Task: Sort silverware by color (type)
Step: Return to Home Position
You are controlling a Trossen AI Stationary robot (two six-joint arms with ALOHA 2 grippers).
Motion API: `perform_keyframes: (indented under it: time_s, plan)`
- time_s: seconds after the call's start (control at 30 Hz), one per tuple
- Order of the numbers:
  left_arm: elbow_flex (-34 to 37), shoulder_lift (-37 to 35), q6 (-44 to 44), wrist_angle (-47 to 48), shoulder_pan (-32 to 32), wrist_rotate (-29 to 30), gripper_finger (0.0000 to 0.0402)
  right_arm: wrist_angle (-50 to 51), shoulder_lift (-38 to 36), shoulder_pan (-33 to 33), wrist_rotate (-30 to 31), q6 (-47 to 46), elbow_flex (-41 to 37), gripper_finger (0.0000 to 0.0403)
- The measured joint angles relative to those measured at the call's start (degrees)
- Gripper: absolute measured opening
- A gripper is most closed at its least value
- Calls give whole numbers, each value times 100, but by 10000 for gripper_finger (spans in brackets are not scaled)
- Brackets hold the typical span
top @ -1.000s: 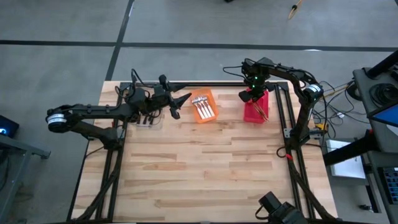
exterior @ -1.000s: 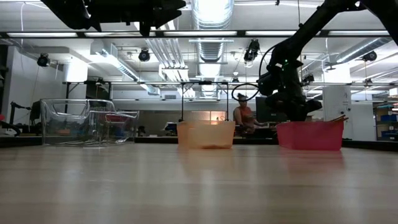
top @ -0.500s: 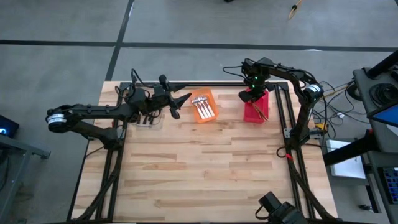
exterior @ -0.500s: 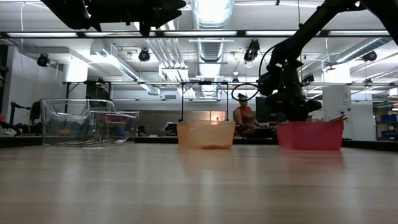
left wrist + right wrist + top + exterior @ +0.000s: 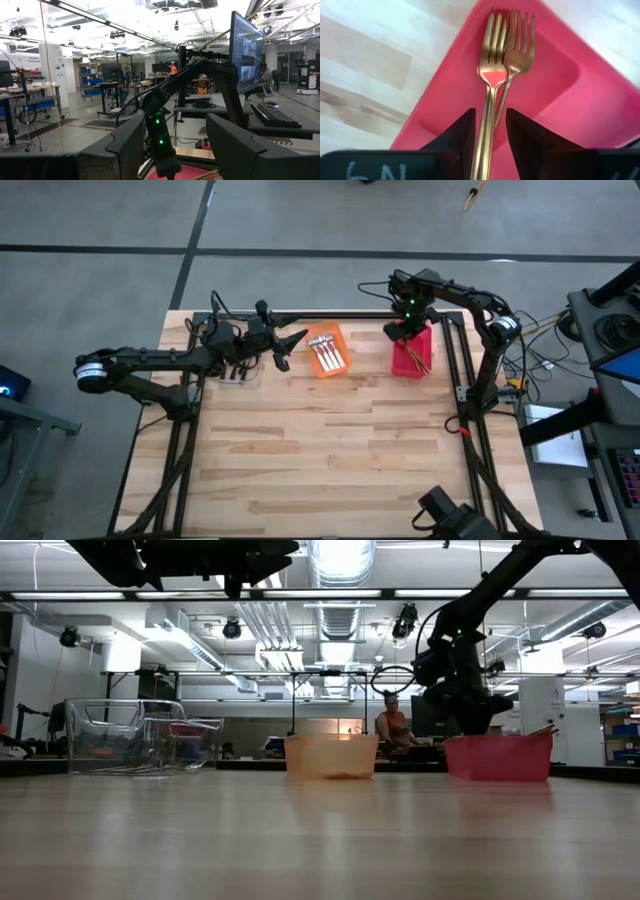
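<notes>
Directly beneath the right gripper [image 5: 489, 112], whose dark fingers are held slightly apart and closed on nothing, several gold metal forks [image 5: 495, 65] are seen lying side by side, touching, in the red rectangular bin [image 5: 560, 100], tines pointing away from the gripper. Just ahead of the left gripper [image 5: 288, 345], its fingers spread wide and empty, silver forks with white handles [image 5: 327, 355] are recorded in the orange rectangular bin [image 5: 342, 338]; a clear rectangular bin [image 5: 240, 375] is noted just behind it.

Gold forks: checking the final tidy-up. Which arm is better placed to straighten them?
Likely right: the right gripper hangs over the red bin with the gold forks; the left gripper sits beside the clear bin.
</notes>
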State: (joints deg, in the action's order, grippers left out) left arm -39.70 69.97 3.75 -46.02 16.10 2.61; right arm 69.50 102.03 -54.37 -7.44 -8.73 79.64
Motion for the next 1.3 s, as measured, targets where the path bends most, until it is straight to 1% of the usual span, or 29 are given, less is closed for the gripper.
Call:
perform_keyframes:
  time_s: [0.13, 0.27, 0.43, 0.6, 0.73, 0.83, 0.93, 1.1, 1.3]
  plan:
    - [0, 0, 0, 9, 0, 0, 193, 136, -86, 0, 9, 114, 242, 100]
    - [0, 0, 0, 85, 0, 0, 193, 36, -364, 18, 14, 235, 367, 100]
    - [2, 0, -116, 439, 2, 0, 193, -515, -962, 172, 10, 547, 344, 100]
    - [2, -104, -129, 1137, 2, 0, 193, -1337, -1740, 546, -7, 1000, 180, 99]
    - [2, -524, -124, 2106, -2, 0, 193, -2440, -2584, 1047, -53, 1251, -461, 93]
    - [16, -909, -29, 2873, -8, -2, 193, -3440, -3331, 1481, -61, 1304, -1218, 87]
    - [71, -1299, 112, 3414, -56, -9, 193, -4472, -4064, 1906, -71, 1322, -2062, 81]
    - [524, -2039, 187, 3595, -183, -12, 193, -5653, -5036, 2426, -48, 1301, -3246, 75]
    - [1238, -3055, -267, 3552, -219, -26, 193, -6395, -5854, 2577, -48, 1103, -4264, 75]
